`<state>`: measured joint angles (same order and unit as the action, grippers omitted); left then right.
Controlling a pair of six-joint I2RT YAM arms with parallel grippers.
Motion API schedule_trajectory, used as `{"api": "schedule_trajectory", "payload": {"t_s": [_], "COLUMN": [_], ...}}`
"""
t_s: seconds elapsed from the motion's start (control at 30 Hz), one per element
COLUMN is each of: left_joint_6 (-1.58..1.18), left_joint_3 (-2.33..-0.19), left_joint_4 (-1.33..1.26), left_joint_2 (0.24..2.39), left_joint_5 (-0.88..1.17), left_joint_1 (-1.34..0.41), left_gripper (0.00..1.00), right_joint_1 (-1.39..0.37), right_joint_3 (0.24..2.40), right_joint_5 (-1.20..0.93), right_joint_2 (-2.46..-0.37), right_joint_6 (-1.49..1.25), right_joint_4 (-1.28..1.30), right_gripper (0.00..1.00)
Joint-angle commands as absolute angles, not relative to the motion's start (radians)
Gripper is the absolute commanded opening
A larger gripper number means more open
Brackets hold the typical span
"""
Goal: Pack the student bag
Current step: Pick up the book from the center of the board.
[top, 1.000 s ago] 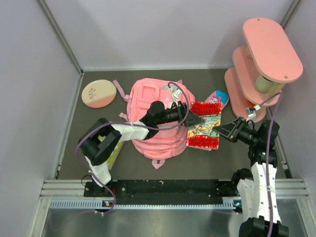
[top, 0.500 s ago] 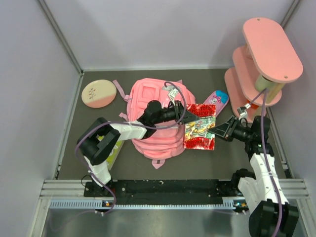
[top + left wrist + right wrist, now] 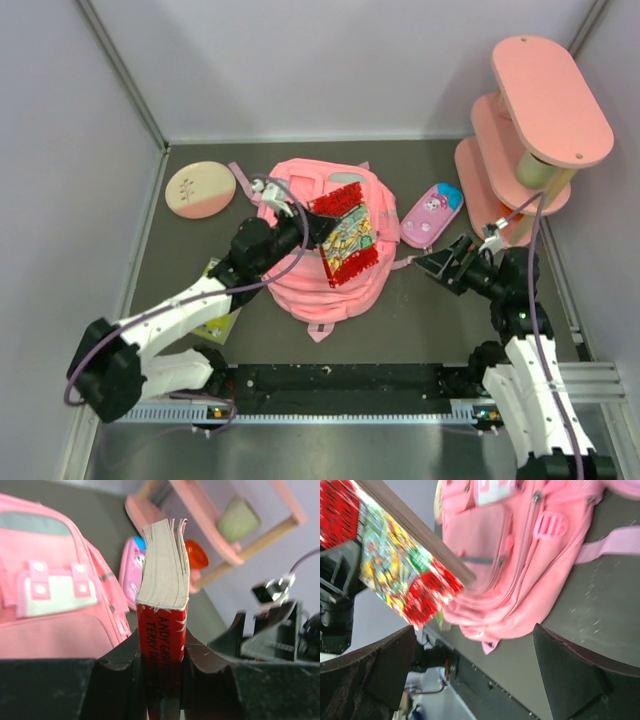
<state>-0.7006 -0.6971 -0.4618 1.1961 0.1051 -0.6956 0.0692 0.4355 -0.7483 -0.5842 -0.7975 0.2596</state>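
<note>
Left hand [image 3: 305,226] is gripping a book [image 3: 346,241], spine reading "ANDY GRIF"; right hand [image 3: 428,266] is gaping, lower right, over dark table [image 3: 420,325]

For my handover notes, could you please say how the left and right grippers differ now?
The left gripper is shut on the red book; the right gripper is open and empty. The left gripper hangs over the student bag; the right gripper hangs beside it. Both are black.
</note>
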Motion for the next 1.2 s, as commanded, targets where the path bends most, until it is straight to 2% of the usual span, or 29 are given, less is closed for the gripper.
{"api": "schedule_trajectory", "payload": {"t_s": [0.0,0.1,0.2,0.37,0.5,0.7,0.9,0.97,1.17], "left_joint_6": [-0.756,-0.822,-0.897,-0.956,-0.957,-0.977,-0.986,-0.980,-0.988], "left_joint_3": [-0.634,-0.580,-0.526,-0.483,-0.462,-0.400,-0.374,-0.376,-0.374], "left_joint_4": [-0.508,-0.590,-0.678,-0.785,-0.827,-0.942,-0.948,-0.943,-0.923], "left_joint_2": [1.051,1.009,0.988,0.976,0.942,0.911,0.881,0.873,0.851], "left_joint_5": [-0.154,-0.189,-0.205,-0.181,-0.189,-0.218,-0.221,-0.215,-0.157], "left_joint_1": [-0.701,-0.701,-0.701,-0.701,-0.700,-0.699,-0.699,-0.696,-0.673], "left_gripper": [0.00,0.00,0.00,0.00,0.00,0.00,0.00,0.00,0.00], "right_joint_1": [-0.099,-0.240,-0.394,-0.607,-0.666,-0.753,-0.770,-0.770,-0.770], "right_joint_3": [0.351,0.282,0.261,0.276,0.244,0.310,0.339,0.362,0.414], "right_joint_5": [-0.585,-0.473,-0.369,-0.293,-0.279,-0.252,-0.235,-0.258,-0.291], "right_joint_2": [-0.506,-0.454,-0.489,-0.744,-0.902,-1.099,-1.253,-1.282,-1.420], "right_joint_6": [-1.060,-1.179,-1.219,-1.248,-1.339,-1.376,-1.405,-1.402,-1.453], "right_joint_4": [0.054,-0.104,-0.227,-0.497,-0.777,-0.920,-1.184,-1.224,-1.392], "right_gripper": [0.99,0.99,0.99,0.99,0.99,0.99,0.99,0.95,0.92]}}
